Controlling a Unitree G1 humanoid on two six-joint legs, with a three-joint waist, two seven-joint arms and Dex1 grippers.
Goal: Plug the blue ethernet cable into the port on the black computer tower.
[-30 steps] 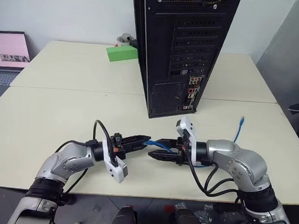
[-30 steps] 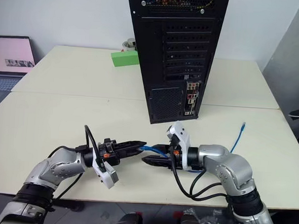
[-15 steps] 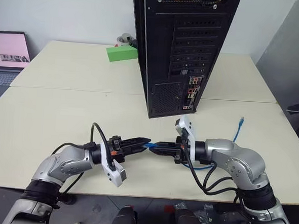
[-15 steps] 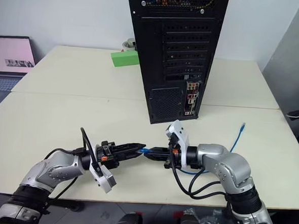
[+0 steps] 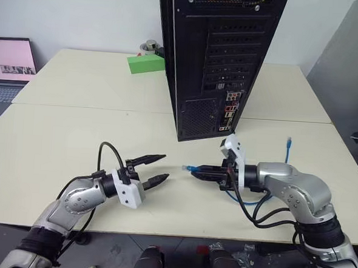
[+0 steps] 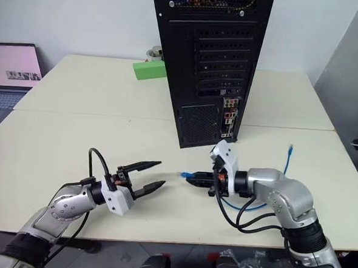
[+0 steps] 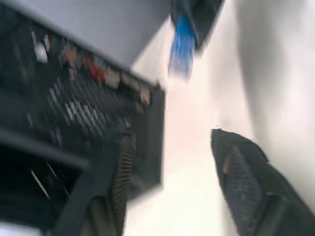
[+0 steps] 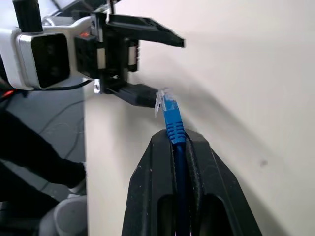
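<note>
The blue ethernet cable (image 5: 188, 168) sticks out plug-first from my right gripper (image 5: 196, 171), which is shut on it just behind the clear plug (image 8: 170, 108), low over the near table. The cord loops back under my right arm, and its far plug (image 5: 290, 142) lies on the table at the right. My left gripper (image 5: 165, 167) stands open a short way to the left of the plug, with nothing between its fingers. The black computer tower (image 5: 214, 57) stands upright behind both grippers. Its rear panel faces me, with the port among the coloured connectors (image 5: 231, 108) low on the right.
A green box (image 5: 145, 64) and a roll of tape (image 5: 150, 46) sit left of the tower at the back. A laptop (image 5: 10, 63) with a pink screen stands at the far left. The table's seam runs across just behind the tower's near bottom edge.
My right gripper shut on the cable behind the plug. My left gripper then opened, let the plug go and drew back left, while the right moved right with the cable.
</note>
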